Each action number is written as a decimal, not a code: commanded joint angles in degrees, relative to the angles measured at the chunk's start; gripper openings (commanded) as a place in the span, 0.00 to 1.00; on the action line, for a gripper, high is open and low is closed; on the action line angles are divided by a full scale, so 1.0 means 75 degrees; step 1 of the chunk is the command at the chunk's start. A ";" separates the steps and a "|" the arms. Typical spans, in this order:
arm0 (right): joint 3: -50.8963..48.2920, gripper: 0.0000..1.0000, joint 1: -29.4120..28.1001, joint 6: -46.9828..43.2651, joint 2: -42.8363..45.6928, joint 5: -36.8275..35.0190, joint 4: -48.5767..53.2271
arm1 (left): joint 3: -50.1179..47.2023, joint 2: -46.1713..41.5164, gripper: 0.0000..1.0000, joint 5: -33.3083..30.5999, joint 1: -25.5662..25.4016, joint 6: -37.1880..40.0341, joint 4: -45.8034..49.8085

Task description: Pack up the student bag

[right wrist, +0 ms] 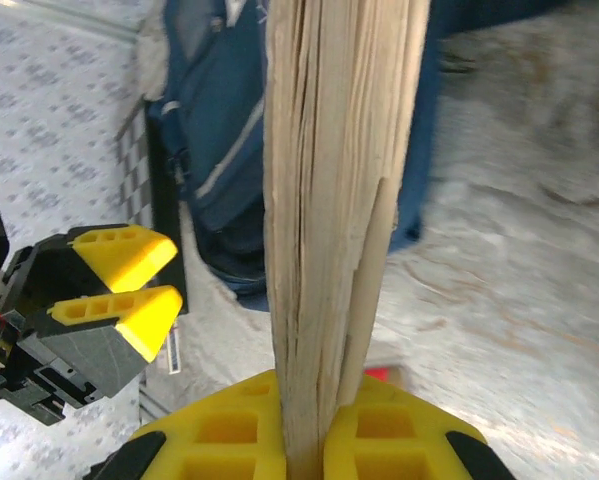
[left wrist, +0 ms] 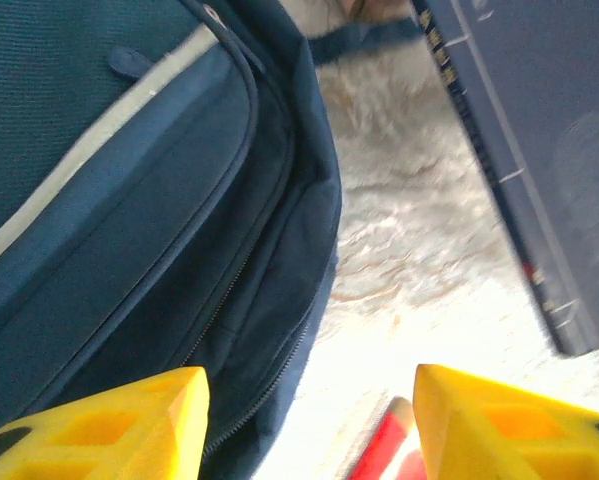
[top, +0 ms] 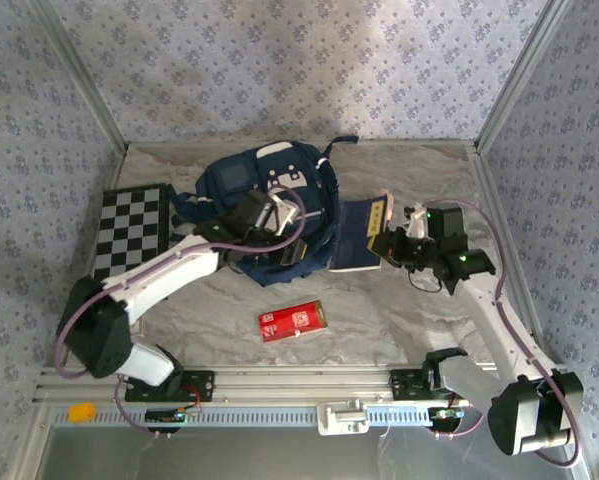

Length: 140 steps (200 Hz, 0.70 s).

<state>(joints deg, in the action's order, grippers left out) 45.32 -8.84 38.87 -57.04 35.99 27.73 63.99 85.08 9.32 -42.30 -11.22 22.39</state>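
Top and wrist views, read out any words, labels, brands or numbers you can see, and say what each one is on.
Nothing here can be quoted with certainty.
On the red box: white print, too small to read.
On the dark blue book: yellow lettering along the spine, too blurred to read.
On the student bag: no lettering that can be made out.

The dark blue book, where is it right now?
In the top view the dark blue book is right of centre, just right of the student bag, its page edge pinched by the right gripper.
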 commanded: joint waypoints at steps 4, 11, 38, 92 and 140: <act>-0.0252 0.00 0.0467 -0.0633 0.0423 0.0171 0.0703 | 0.0750 0.0648 0.59 -0.0221 -0.0352 0.1323 0.0720; -0.0296 0.00 0.0615 -0.0675 0.0463 0.0185 0.0840 | 0.0899 0.0854 0.60 -0.0239 -0.0473 0.1477 0.0775; -0.0449 0.00 0.1204 -0.0754 0.0592 0.0283 0.1155 | 0.1334 0.1535 0.63 -0.0309 -0.0740 0.1783 0.0743; -0.0749 0.00 0.1986 -0.0704 0.0657 0.0728 0.0922 | 0.2090 0.2640 0.63 -0.1020 -0.0738 0.1990 0.0895; -0.0759 0.00 0.2070 -0.0671 0.0575 0.0865 0.0669 | 0.2723 0.3310 0.51 -0.1977 -0.0717 0.1838 0.1096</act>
<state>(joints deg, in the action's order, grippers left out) 39.33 6.26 35.00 -52.88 39.66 35.00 81.01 108.14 -1.17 -48.01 2.31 28.51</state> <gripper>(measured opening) 0.101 0.534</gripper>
